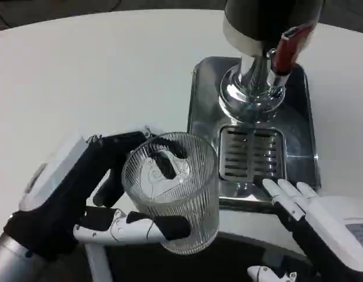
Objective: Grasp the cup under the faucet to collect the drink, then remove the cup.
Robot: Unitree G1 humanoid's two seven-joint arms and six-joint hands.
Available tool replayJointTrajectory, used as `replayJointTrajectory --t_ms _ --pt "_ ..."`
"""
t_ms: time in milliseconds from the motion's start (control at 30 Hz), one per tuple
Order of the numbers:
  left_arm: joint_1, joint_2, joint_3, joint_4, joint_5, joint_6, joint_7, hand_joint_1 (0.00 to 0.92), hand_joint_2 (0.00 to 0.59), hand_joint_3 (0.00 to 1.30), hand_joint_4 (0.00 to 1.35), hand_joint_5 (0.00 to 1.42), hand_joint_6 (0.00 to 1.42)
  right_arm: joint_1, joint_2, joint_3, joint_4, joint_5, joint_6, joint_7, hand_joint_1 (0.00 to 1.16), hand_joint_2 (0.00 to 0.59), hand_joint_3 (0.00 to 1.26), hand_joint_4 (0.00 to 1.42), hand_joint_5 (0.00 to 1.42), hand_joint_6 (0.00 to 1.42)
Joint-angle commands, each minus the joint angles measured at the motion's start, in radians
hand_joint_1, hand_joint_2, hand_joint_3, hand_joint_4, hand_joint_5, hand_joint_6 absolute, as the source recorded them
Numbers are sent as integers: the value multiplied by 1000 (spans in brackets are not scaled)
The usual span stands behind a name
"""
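Your left hand [93, 194] is grasping the ribbed glass cup [172, 191] near-left of the faucet [252, 88], off the drip tray [299, 141]; it looks empty. Your right hand [313, 214] is resting released; filling is still waiting.

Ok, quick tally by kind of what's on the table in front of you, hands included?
Clear ribbed glass cup: 1
Shiny chrome drink dispenser with a red tap lever: 1
Steel drip tray with a slotted grate: 1
Robot hands: 2, left hand holding the cup, right hand at the tray's edge
Total: 5
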Motion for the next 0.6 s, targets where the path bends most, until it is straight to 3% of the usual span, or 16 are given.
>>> replayJointTrajectory --t_ms 33,600 --pt "0 -4 1 -3 -18 -14 0 522 20 1065 1222 1376 1424 7 6 -3 -3 -2 0 11 224 354 24 0 0 0" --pt "-2 -7 3 -6 -16 -15 4 522 17 1065 1222 1376 1424 27 22 -20 -18 3 0 9 224 354 24 0 0 0"
